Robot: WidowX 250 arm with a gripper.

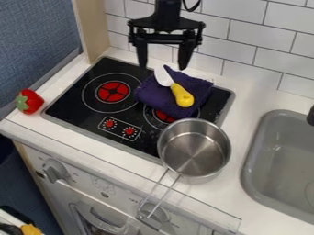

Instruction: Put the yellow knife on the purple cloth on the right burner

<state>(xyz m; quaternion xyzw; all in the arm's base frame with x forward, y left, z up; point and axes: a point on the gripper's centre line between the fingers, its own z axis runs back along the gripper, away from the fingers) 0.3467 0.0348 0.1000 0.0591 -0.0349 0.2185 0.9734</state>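
And here's the gripper, hanging over the back of the stove, fingers spread apart! Below, the yellow-handled knife lies on the purple cloth, which partly covers the right burner, the metal pot right in front!

R burner: part. hidden under purple cloth & behind saucepan. Cooktop: lower R corner hidden by same pan. Robot arm: cut off, top edge. Sink & black faucet: cut off, R edge. Oven door: cut off, btm edge. Yellow obj., btm L corner: cut off, ID n/a. Dial marks, cooktop: too small to read.
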